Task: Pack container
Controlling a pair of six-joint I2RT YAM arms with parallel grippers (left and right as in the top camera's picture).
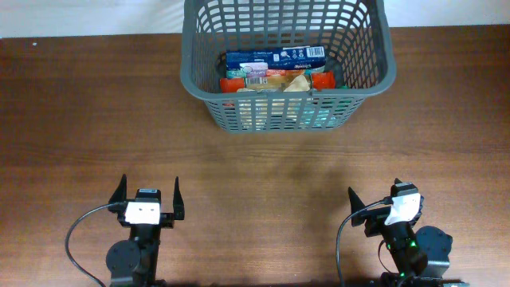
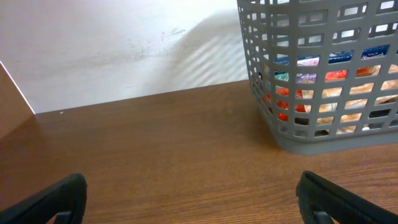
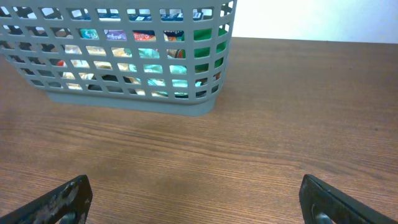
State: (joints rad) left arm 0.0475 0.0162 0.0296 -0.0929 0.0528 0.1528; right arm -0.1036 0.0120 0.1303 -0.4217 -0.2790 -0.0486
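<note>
The dark grey mesh container (image 1: 287,89) stands at the far middle of the wooden table. Inside it lie a blue box (image 1: 275,57), a red-orange packet (image 1: 239,82) and a tan packet (image 1: 291,81). It also shows in the left wrist view (image 2: 323,140) at upper right and in the right wrist view (image 3: 124,102) at upper left, with colourful items behind the mesh. My left gripper (image 1: 149,198) is open and empty near the front left edge. My right gripper (image 1: 382,206) is open and empty near the front right edge. Both are far from the container.
A white wall (image 2: 112,50) runs behind the table's far edge. Bare wooden tabletop (image 1: 263,175) lies between the grippers and the container. Black cables loop beside each arm base (image 1: 76,239).
</note>
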